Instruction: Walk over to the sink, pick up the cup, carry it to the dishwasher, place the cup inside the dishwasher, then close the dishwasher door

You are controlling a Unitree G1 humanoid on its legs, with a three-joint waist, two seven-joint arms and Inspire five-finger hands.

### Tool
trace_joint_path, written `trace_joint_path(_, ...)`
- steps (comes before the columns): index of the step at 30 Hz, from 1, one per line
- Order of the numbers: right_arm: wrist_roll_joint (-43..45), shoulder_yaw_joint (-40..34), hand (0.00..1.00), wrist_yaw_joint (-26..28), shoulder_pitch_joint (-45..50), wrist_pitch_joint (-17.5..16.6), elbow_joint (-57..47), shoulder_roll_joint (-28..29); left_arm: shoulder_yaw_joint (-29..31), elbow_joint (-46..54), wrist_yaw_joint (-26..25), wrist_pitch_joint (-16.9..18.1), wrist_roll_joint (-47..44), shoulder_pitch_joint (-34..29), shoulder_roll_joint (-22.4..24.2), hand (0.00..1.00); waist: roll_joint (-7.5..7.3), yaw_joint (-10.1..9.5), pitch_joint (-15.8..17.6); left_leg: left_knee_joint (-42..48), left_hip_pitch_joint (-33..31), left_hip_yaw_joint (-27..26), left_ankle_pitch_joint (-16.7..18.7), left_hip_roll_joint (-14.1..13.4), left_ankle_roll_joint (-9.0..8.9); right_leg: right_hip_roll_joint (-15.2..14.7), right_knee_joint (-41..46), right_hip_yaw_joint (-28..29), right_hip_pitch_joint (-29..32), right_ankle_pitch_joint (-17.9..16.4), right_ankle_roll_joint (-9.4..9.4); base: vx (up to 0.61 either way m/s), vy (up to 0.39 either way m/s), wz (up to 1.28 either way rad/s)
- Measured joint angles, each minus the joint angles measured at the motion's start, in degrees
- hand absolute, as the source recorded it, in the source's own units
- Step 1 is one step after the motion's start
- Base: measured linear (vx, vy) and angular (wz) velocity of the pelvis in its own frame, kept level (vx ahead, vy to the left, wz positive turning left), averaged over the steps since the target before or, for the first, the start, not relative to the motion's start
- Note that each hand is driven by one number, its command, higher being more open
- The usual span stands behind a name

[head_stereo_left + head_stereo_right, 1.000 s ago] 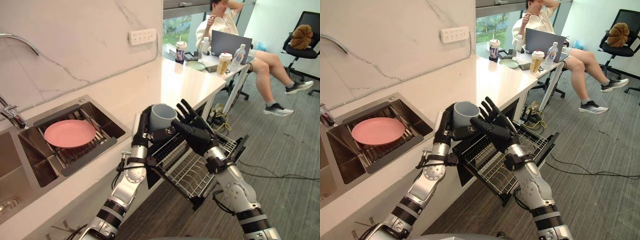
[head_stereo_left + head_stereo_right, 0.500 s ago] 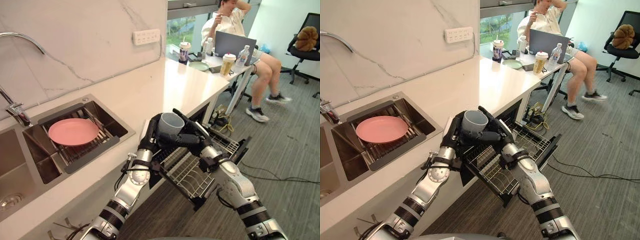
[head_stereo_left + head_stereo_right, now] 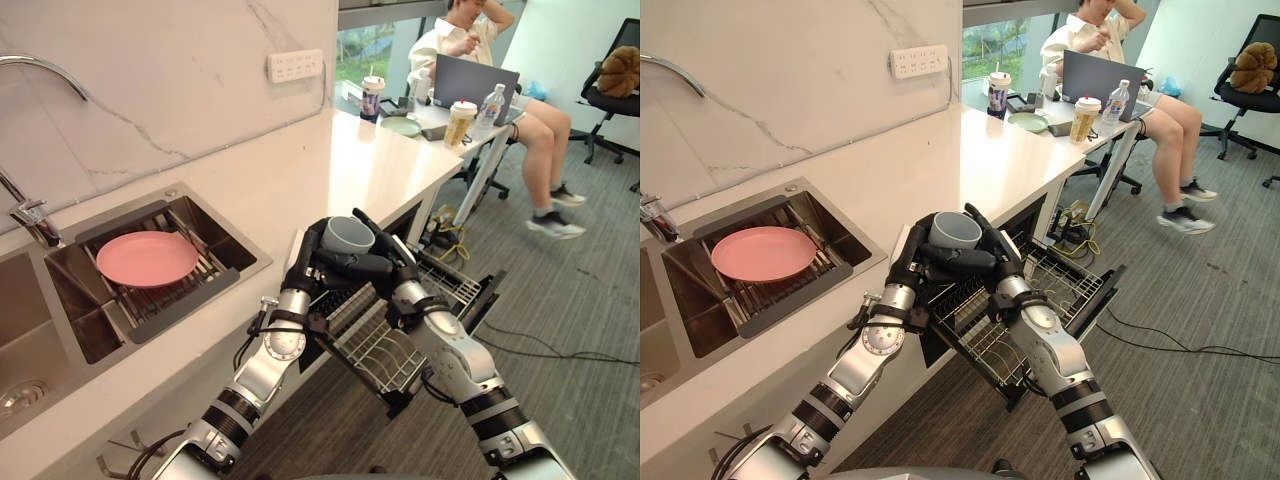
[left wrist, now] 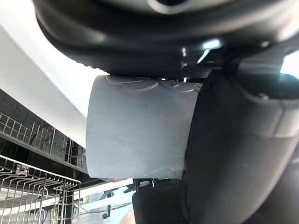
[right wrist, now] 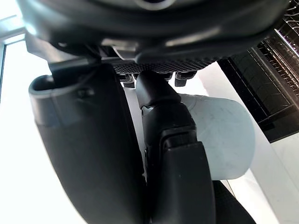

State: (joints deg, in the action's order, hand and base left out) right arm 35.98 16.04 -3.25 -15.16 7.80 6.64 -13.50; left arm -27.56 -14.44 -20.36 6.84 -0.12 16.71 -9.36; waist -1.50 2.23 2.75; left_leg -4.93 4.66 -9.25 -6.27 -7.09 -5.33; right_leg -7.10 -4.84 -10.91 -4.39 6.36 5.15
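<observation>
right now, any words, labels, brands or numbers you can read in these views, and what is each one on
No text can be read anywhere.
grey cup: plain, no lettering shows.
dark-sleeved drink cup on the far desk: print too small to read.
pale drink cup on the same desk: print too small to read.
bottle: label too small to read.
wall socket strip: no readable marks.

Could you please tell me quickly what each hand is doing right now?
Left hand: shut on the cup, fingers curled round its side.
Right hand: shut on the same cup, fingers across its front.
</observation>
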Motion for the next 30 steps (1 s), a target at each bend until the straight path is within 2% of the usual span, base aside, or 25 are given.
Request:
trace_joint_path(4, -0.32, 0.04, 1.00, -0.26, 0.00, -0.28, 0.77, 0.53, -0.03, 0.00, -0.26, -0.85, -0.03, 0.15, 0.00, 0.00, 0.00, -0.04, 0.01, 0.01, -0.15, 0.47, -0.05, 0.00, 0.02, -0.09, 0.00, -0.45, -0.10, -0.05, -0.06, -0.01, -0.001, 0.06)
trace_joint_path(5, -0.39, 0.08, 0.00, -0.32, 0.00, -0.42, 1.35, 0.80, -0.02, 0.00, -0.26, -1.18, -0.03, 0.22, 0.00, 0.00, 0.01, -0.04, 0.02, 0.01, -0.16, 0.59, -0.07, -0.01, 0.01, -0.09, 0.00, -0.60, -0.17, -0.06, -0.08, -0.02, -0.004, 0.06)
trace_joint_path(10, -0.71, 0.87, 0.00, -0.76, -0.07, -1.66, 1.82, 0.97, 0.00, 0.01, -0.31, -2.17, -1.08, 0.84, -0.02, 0.00, 0.02, -0.27, 0.21, 0.03, -0.20, 0.83, -0.14, -0.05, 0.00, -0.08, 0.00, -0.92, -0.31, -0.09, -0.12, -0.01, -0.002, 0.02)
trace_joint_path(14, -1.45, 2.46, 0.00, -3.92, -0.80, -2.47, 2.55, 1.57, -0.02, 0.00, -1.14, -2.85, -0.99, 1.13, -0.04, 0.00, 0.02, -0.69, 0.22, 0.06, -0.20, 0.84, -0.15, -0.14, -0.01, -0.02, 0.00, -0.96, -0.33, -0.12, -0.17, 0.00, 0.000, 0.00)
trace_joint_path(19, -0.62, 3.49, 0.00, -3.83, -1.99, -3.20, 4.17, 1.32, 0.03, 0.01, -1.13, -2.89, -1.01, 1.15, -0.77, 0.00, 0.07, -1.45, 0.26, 0.06, -0.22, 0.87, -0.15, -0.18, -0.02, 0.04, 0.00, -1.02, -0.33, -0.14, -0.21, 0.00, 0.000, 0.00)
trace_joint_path(28, 0.47, 4.21, 0.00, -4.05, -2.05, -4.81, 5.03, 1.34, 0.02, 0.01, -1.13, -2.86, -0.46, 1.15, -0.90, 0.00, 0.15, -1.58, 0.33, 0.07, -0.23, 0.89, -0.14, -0.23, -0.02, 0.11, 0.00, -1.05, -0.34, -0.16, -0.23, 0.00, 0.000, 0.00)
trace_joint_path(29, 0.55, 4.43, 0.00, -4.21, -2.05, -5.16, 5.18, 1.34, 0.02, 0.01, -1.13, -2.86, -0.44, 1.15, -0.95, 1.00, 0.17, -1.58, 0.34, 0.07, -0.23, 0.89, -0.14, -0.27, -0.02, 0.12, 0.00, -1.05, -0.34, -0.16, -0.24, 0.00, 0.000, 0.00)
trace_joint_path(30, 0.61, 4.51, 0.00, -4.36, -2.05, -5.29, 5.18, 1.34, 0.02, 0.02, -1.13, -2.85, -0.44, 1.15, -0.97, 1.00, 0.21, -1.59, 0.36, 0.07, -0.23, 0.89, -0.14, -0.29, -0.03, 0.14, 0.00, -1.05, -0.34, -0.17, -0.25, 0.00, 0.000, 0.00)
